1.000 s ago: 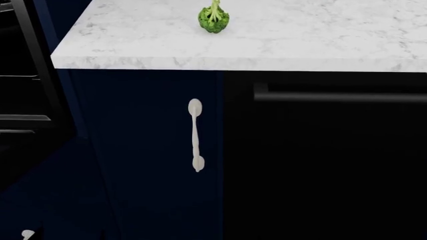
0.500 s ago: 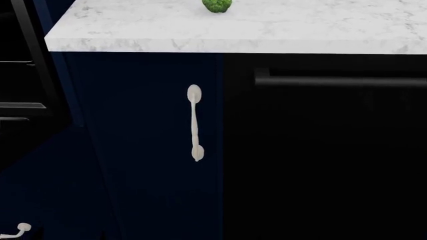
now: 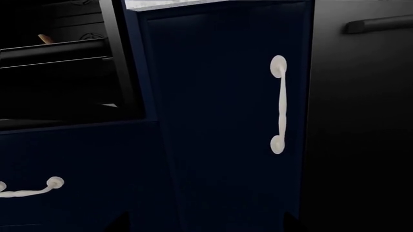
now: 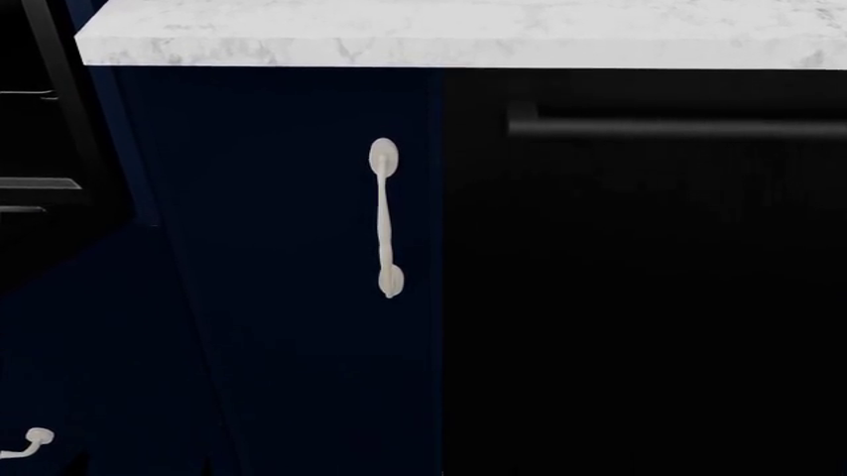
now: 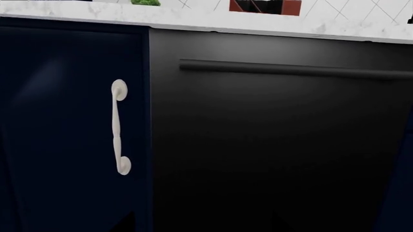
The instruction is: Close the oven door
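Observation:
The oven door [image 3: 58,89] is a glossy black panel with a black edge bar [image 3: 51,50], standing open at the oven to the left of the navy cabinet. In the head view only a black slice of the oven door [image 4: 40,246] shows at the left edge. My left gripper [image 3: 206,226] shows only its dark fingertips [image 3: 119,223], set wide apart and open, facing the navy cabinet door and apart from the oven door. My right gripper [image 5: 201,226] is open too, facing the matte black appliance front. Neither holds anything.
A navy cabinet door [image 4: 292,297] with a cream upright handle [image 4: 384,218] stands under the marble counter [image 4: 463,35]. A matte black appliance front [image 4: 649,297] with a bar handle [image 4: 675,127] is to its right. A navy drawer with a cream handle [image 3: 29,189] sits below the oven. Broccoli [image 5: 145,2] lies on the counter.
The head view has dropped lower: the counter and cabinet handle have slid up the frame, the broccoli has left it, and the drawer handle at lower left has risen into view.

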